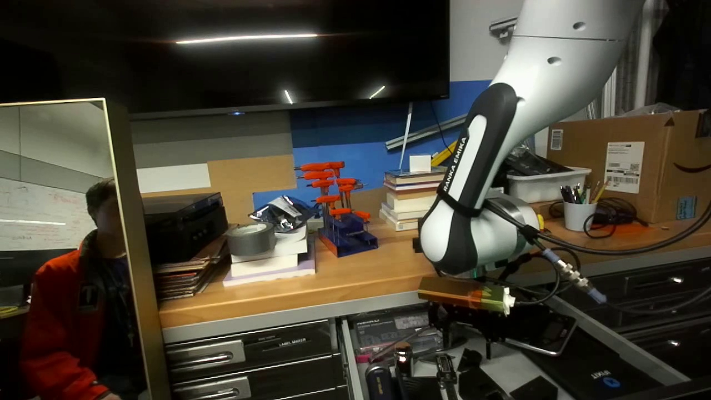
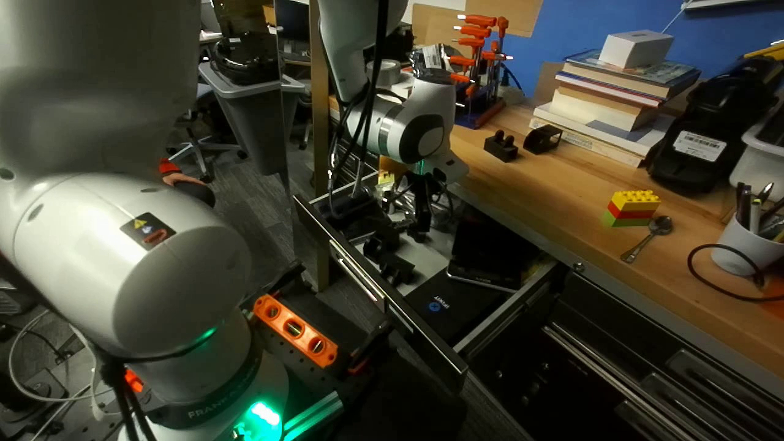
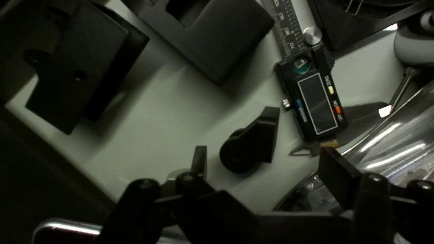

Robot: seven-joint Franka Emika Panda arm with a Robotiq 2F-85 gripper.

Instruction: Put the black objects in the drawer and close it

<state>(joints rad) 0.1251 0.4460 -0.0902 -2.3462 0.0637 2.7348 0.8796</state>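
Gripper (image 3: 269, 164): jaws spread wide at the bottom of the wrist view, nothing held. In both exterior views we see it over the pulled-out drawer (image 2: 361, 278).

Between the fingertips in the wrist view, touching neither: a small black part (image 3: 251, 142), rounded at one end, lying on the pale drawer floor. Digital caliper (image 3: 317, 101) just right of it. Same view, upper left: angular black piece (image 3: 84, 61); top centre: slotted black block (image 3: 217, 44). Lower right is a clear glossy thing (image 3: 390, 149) we can't identify.

We count two more black ones on the wooden bench (image 2: 551, 177), upper centre-right of an exterior view: double-lobed black block (image 2: 499, 150) and, just beside it, hollow black block (image 2: 544, 139), both near the book stack (image 2: 603, 110). Further right there: toy bricks (image 2: 634, 208), spoon (image 2: 660, 225), pen cup (image 2: 738, 236) at the frame edge.

In the drawer we also have a flat black iFixit case (image 1: 600, 358), lower right of an exterior view, with a silver-edged dark device (image 1: 547, 328) above it in the frame. Mid-frame on the bench: T-handle hex keys (image 1: 322, 175) in a stepped rack (image 1: 355, 238); left of that, a roll of grey tape (image 1: 251, 240).
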